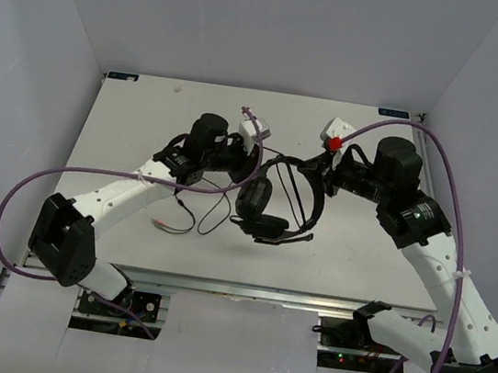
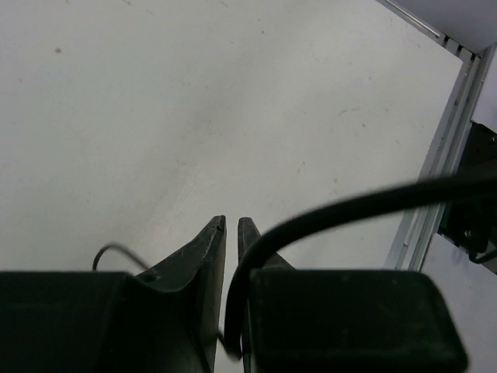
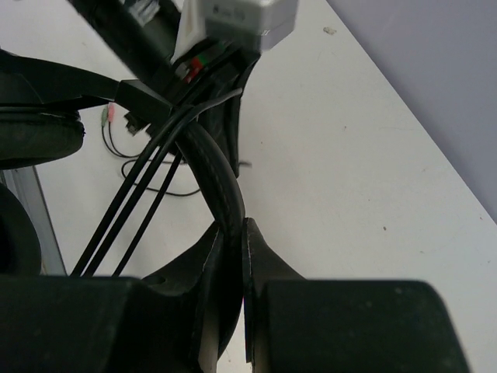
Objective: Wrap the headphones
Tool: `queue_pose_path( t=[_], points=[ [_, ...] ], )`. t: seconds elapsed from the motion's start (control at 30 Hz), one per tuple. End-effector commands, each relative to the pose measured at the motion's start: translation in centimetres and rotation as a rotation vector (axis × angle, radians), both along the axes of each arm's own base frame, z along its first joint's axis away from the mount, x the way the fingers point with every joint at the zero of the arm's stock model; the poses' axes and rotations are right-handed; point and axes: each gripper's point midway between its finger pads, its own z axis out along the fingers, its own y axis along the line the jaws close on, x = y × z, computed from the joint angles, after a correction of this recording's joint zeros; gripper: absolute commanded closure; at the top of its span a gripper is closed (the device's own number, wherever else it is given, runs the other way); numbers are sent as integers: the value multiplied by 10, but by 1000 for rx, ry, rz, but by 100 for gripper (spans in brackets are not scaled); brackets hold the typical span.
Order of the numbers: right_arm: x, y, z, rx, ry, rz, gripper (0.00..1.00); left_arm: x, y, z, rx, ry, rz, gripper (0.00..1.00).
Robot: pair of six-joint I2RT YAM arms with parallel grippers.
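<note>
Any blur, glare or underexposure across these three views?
Top external: even diffuse light, sharp, only a soft shadow under the black over-ear headphones on the white table. Left wrist: the left claw is near-black, and the thin black cable crossing it is soft-edged. Right wrist: right claw underexposed, little detail. No glare except a bright streak at the bottom centre of top external.

Ahead of the jaws of the left gripper (image 2: pixel 231 224) lies bare table (image 2: pixel 155 116); the headphone cable (image 2: pixel 349 206) crosses just right of them. Ahead of the jaws of the right gripper (image 3: pixel 233 227), the headband (image 3: pixel 224 190), cable strands and the left arm's wrist (image 3: pixel 237 15) block the way; rightward, open table
</note>
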Motion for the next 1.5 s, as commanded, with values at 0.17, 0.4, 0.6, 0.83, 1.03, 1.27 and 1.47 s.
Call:
queue_pose_path(
  t=[0.17, 0.4, 0.6, 0.83, 1.03, 1.27, 1.47],
  points=[
    [5, -5, 78, 181, -14, -15, 92, -50, 0, 47, -367, -57, -111, 67],
    [13, -10, 106, 277, 37, -10, 92, -59, -10, 48, -532, -26, -173, 64],
    [17, -13, 123, 320, 44, -15, 92, -37, -8, 57, -604, -106, -79, 45],
    [21, -20, 126, 332, 48, -42, 92, -47, 23, 78, -580, -333, 4, 17],
    [25, -17, 128, 353, 76, -22, 92, -58, 41, 64, -488, -410, 39, 2],
    [23, -13, 134, 391, 112, 3, 92, -8, 11, 50, -474, -542, 27, 2],
    [28, -20, 140, 408, 108, -33, 92, 31, -21, 35, -531, -514, 27, 8]
  ],
)
